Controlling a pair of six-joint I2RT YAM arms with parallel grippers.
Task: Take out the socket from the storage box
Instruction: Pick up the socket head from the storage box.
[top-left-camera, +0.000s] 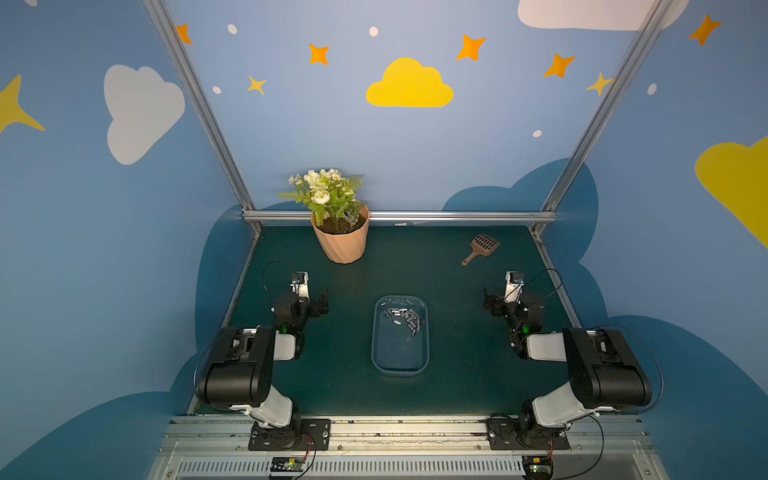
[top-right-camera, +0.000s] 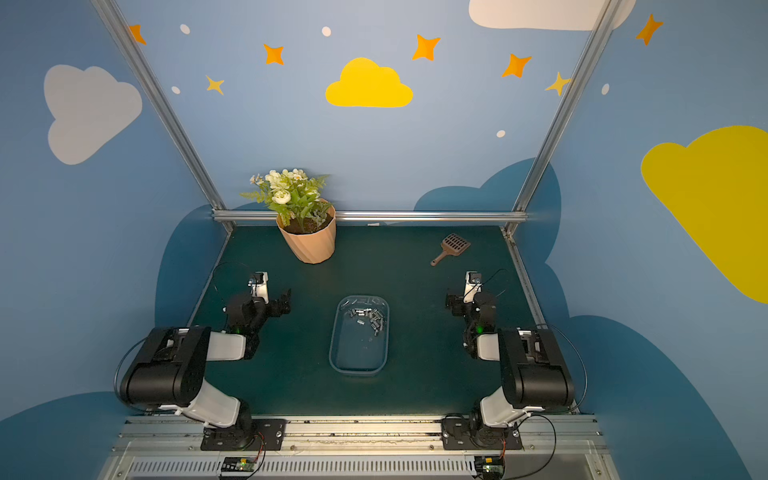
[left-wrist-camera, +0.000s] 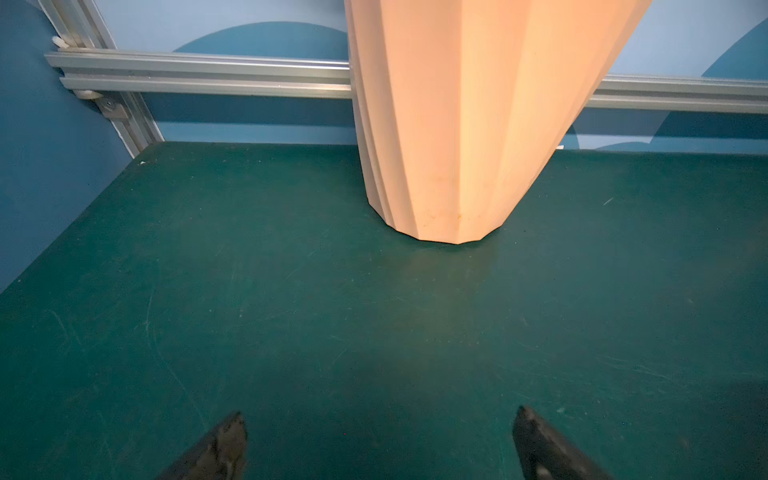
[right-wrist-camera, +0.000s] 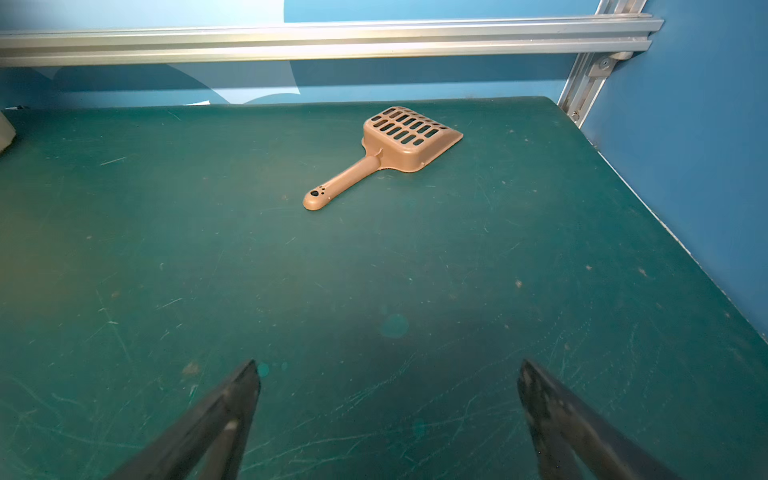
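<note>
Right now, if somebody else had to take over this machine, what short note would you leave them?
Left gripper: open, empty, facing the flowerpot.
Right gripper: open, empty, facing the brown scoop.
Storage box: between both grippers; the sockets lie clustered at its far end.
Done: nothing; no socket is out.
To do: reach in, grip a socket, lift it out.

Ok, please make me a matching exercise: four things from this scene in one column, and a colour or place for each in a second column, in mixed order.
1. flowerpot
2. scoop
3. box
4. sockets

a. metal, heaped at the box's far end
b. brown, slotted, lying flat at far right
c. translucent, in the middle of the table
d. peach, ribbed, holds flowers

Pairs: 1-d, 2-b, 3-c, 4-a
</note>
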